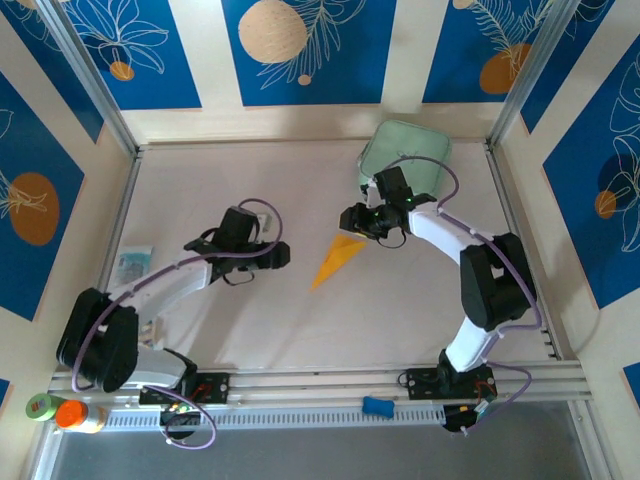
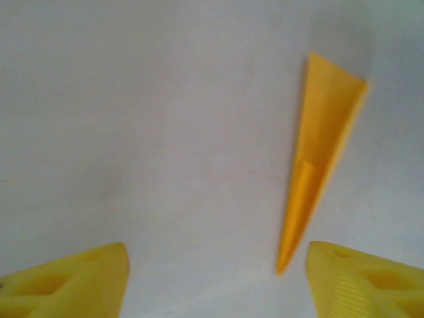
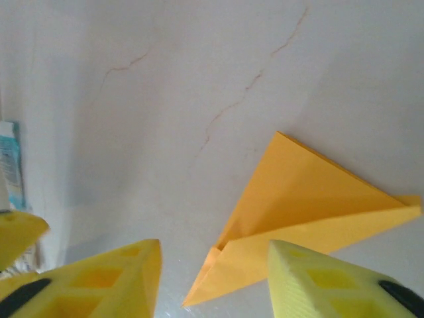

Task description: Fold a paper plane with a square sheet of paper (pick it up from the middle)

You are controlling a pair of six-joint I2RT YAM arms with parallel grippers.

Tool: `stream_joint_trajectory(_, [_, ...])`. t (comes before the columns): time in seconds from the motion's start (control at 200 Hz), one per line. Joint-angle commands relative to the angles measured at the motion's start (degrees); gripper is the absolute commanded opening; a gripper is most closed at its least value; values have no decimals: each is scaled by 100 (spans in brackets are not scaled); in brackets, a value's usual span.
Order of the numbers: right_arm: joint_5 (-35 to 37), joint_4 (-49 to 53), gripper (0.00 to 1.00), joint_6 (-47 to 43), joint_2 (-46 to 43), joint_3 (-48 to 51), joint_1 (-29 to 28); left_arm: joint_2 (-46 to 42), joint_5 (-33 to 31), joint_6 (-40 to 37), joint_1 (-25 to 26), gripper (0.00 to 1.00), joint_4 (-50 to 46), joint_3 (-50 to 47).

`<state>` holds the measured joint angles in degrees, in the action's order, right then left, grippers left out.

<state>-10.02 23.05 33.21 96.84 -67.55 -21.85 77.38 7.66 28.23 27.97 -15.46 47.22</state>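
Hovering left gripper (image 1: 279, 255) (image 2: 215, 281): jaws wide apart, empty, just left of the narrow folded orange-yellow paper plane (image 1: 337, 258) (image 2: 318, 165) (image 3: 311, 212).
Paper plane: flat on the white table (image 1: 200, 180).
Right gripper (image 1: 352, 221) (image 3: 215, 278): jaws spread, gripping nothing, above the plane's wide end.
Mint-green rounded-square case (image 1: 405, 150): beyond the plane, right.

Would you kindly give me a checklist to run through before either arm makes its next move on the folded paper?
1. Paper plane folded into a pointed dart, lying on the table: ok.
2. Left claw open and empty: ok.
3. Right claw open, the plane's end below the gap, not gripped: ok.
4. Plane apart from the mint-green case: ok.
5. Creases pressed fully flat: cannot tell.
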Motion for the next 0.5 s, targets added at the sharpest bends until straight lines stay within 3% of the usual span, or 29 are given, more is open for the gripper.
stream_joint_trajectory(0.0, [1009, 1228, 52, 533, -121, -166, -308, -317, -1100, 27, -206, 84, -487, 177])
stream_joint_trajectory(0.125, [1555, 1756, 58, 1276, -77, -394, -658, -472, -1470, 94, -414, 100, -477, 197])
stream_joint_trajectory(0.31, [1872, 1984, 67, 2435, 116, -565, -1013, -446, -1576, -46, -583, 100, -211, 77])
stream_joint_trajectory(0.495, [2227, 2259, 68, 3253, 551, -912, -1315, -306, -1355, -232, -656, 99, 27, -62])
